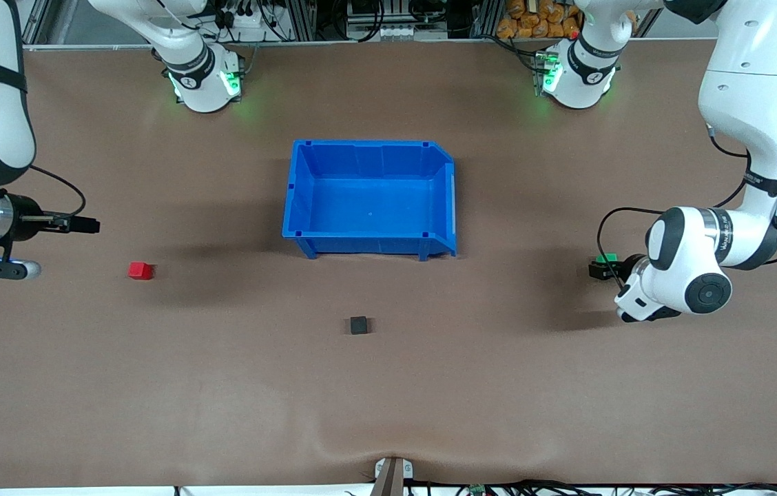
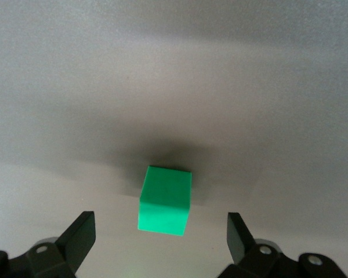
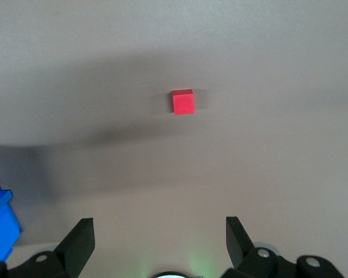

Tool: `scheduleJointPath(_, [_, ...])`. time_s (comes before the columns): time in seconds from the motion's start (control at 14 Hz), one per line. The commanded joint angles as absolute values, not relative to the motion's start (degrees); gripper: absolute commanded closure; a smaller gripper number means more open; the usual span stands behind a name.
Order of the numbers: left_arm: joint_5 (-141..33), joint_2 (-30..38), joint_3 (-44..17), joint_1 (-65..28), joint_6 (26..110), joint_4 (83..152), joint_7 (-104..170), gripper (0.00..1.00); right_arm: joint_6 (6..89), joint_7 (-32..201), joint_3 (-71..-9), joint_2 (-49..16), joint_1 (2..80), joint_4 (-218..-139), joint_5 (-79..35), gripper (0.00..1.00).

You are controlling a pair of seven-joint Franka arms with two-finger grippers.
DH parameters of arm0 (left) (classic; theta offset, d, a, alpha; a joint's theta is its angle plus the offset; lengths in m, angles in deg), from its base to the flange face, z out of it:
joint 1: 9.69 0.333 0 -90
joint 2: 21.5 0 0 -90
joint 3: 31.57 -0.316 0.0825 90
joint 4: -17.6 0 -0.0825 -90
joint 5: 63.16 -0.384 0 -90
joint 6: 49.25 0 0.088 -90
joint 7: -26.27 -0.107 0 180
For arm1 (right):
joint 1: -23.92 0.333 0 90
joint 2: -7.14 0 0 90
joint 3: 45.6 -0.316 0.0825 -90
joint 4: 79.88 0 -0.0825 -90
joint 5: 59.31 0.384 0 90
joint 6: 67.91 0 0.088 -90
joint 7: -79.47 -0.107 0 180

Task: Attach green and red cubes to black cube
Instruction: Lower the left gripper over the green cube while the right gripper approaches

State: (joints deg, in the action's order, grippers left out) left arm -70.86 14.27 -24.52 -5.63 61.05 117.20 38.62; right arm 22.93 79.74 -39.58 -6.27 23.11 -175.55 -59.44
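Now the left gripper [image 2: 160, 234], jaws spread, hangs over the small bright green cube [image 2: 165, 200] at its table end; best descend centred, squarely. Right gripper [image 3: 158, 240], released, sits off the small red cube [image 3: 183, 102]; matte black cube [image 1: 359, 324] lies midway

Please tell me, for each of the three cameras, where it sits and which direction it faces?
Front view: high across the table, facing both arms, the blue plastic bin and small matte black cube.
Left wrist view: looks down past open left gripper at bright green cube.
Right wrist view: open right gripper, bright red cube.
Front shares both cubes.
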Motion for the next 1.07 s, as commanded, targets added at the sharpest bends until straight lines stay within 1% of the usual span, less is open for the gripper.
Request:
scheduleJointPath(0.0, [-71.77, 14.28, -24.37, -5.38, 61.93, 117.61, 37.87, 0.00, 23.84, 79.30, -40.15, -8.23, 22.08, -175.41, -59.67, 0.00])
scheduleJointPath(0.14, [-71.77, 14.54, -24.37, -5.38, 61.93, 117.61, 37.96, 0.02, 24.46, 79.30, -40.15, -8.59, 21.90, -175.59, -59.67, 0.00])
scheduleJointPath(0.29, [-71.77, 14.63, -24.37, -5.29, 61.93, 117.61, 37.87, 0.12, 25.69, 79.38, -40.15, -10.08, 21.64, -175.59, -59.67, 0.00])
scheduleJointPath(0.57, [-71.86, 14.89, -24.37, -5.38, 61.93, 117.61, 37.78, 0.20, 31.22, 79.39, -40.15, -10.96, 21.20, -178.75, -59.67, 0.00])
scheduleJointPath(0.86, [-71.86, 14.98, -24.37, -5.38, 61.93, 117.53, 37.78, 0.25, 31.76, 79.39, -40.15, -11.75, 20.67, -179.10, -59.67, 0.00])
scheduleJointPath(1.0, [-71.86, 14.98, -24.37, -5.38, 62.11, 117.53, 37.78, 0.25, 32.72, 79.39, -40.15, -11.84, 20.67, -180.33, -59.67, 0.00])
